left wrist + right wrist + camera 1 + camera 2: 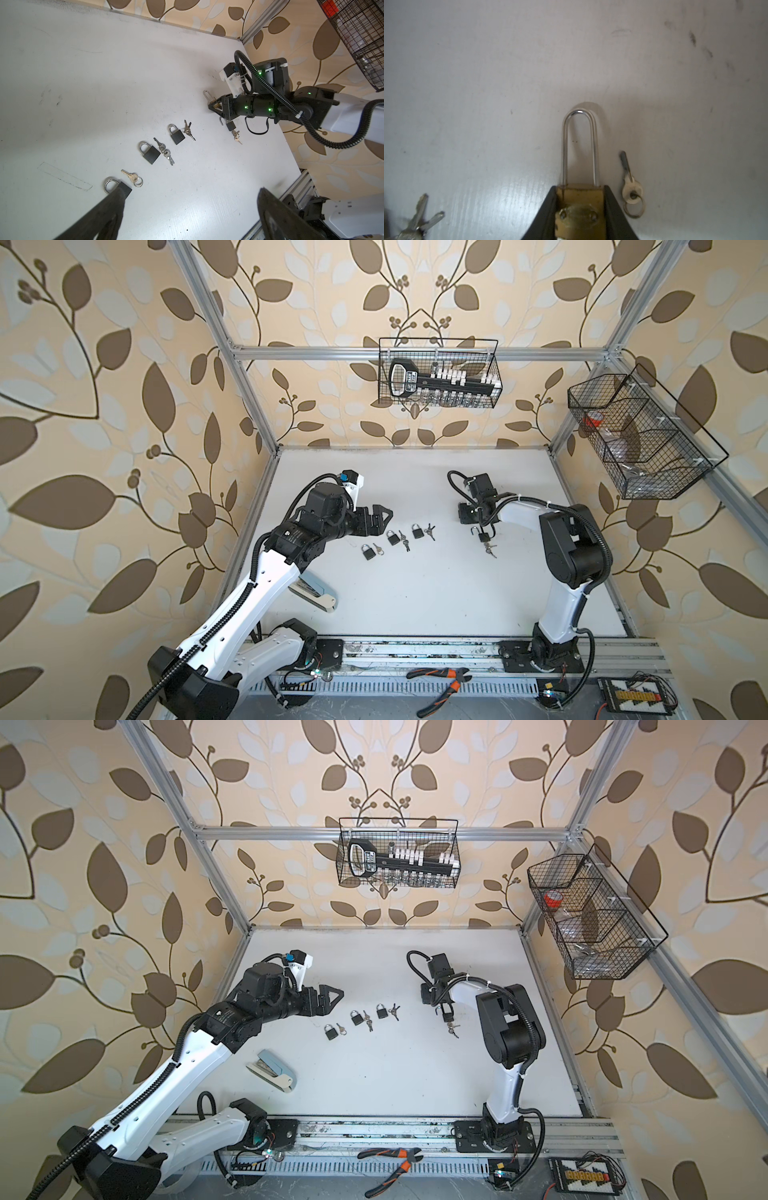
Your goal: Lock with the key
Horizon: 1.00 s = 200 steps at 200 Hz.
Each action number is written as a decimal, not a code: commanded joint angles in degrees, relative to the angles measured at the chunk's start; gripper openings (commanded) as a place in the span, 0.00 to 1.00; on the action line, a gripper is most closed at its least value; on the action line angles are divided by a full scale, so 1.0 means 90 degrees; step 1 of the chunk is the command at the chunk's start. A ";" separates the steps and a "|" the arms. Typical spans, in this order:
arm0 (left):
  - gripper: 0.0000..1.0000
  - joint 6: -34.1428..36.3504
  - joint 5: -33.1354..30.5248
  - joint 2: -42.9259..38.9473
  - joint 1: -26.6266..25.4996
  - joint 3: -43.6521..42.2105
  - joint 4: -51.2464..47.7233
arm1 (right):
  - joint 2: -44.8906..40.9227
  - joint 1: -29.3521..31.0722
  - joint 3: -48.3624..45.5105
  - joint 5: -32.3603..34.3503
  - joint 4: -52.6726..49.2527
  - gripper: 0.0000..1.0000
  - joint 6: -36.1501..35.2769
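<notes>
Right wrist: brass padlock [580, 195] in R hand [580, 188]; top views hide it.

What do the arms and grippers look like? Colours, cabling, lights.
Both the left arm and right arm: white link shells, black joint housings, black corrugated conduit held by white zip ties. The left gripper and right gripper: black, with triangular open-frame fingers. Green LEDs dot the right arm's wrist joints.
</notes>
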 commanded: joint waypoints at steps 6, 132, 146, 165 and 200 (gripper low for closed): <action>0.99 0.0044 0.0127 -0.0138 0.0042 0.0050 0.0047 | 0.0055 -0.0019 -0.0048 0.0149 -0.0230 0.16 0.0012; 0.99 -0.0009 0.0140 -0.0215 0.0042 0.0011 0.0026 | -0.0127 -0.0008 -0.0231 0.0092 -0.0232 0.43 0.0013; 0.99 0.0006 0.0112 -0.0235 0.0042 -0.0008 -0.0001 | -0.0132 -0.0004 -0.0219 0.0065 -0.0232 0.45 0.0023; 0.99 0.0039 0.0089 -0.0293 0.0042 -0.0031 -0.0034 | -0.0209 -0.0007 -0.0188 -0.0058 -0.0225 0.45 0.0024; 0.99 0.0133 0.0561 -0.0251 -0.0008 -0.0212 0.0178 | -0.1154 0.0047 -0.0521 -0.0033 0.0131 0.44 0.0155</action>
